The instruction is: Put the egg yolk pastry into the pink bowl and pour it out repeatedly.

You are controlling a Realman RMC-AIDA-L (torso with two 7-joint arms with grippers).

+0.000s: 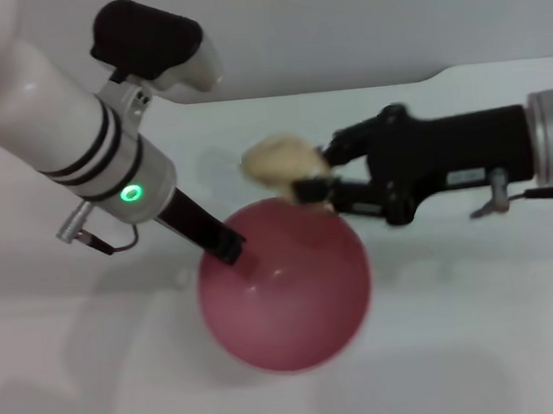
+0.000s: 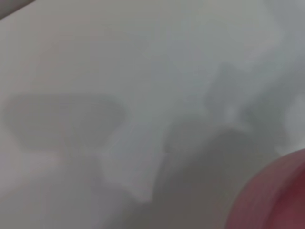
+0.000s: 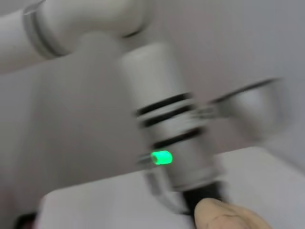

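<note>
Nearest you, the pink bowl [image 1: 284, 286] sits on the white surface [image 1: 484, 363], its opening facing up so you see its rounded inside. Your left tool [image 1: 230, 253] pinches the bowl's rim on the left side. Just beyond the bowl's far edge, your right tool [image 1: 314, 175] is pressed on the egg yolk pastry [image 1: 277, 158], holding it above the surface.

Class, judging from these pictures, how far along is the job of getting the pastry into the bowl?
Done: the right tool has picked up the egg yolk pastry. In hand: it holds the pastry above the far rim of the pink bowl, which the left tool grips. Left: dropping it in, then pouring out.
</note>
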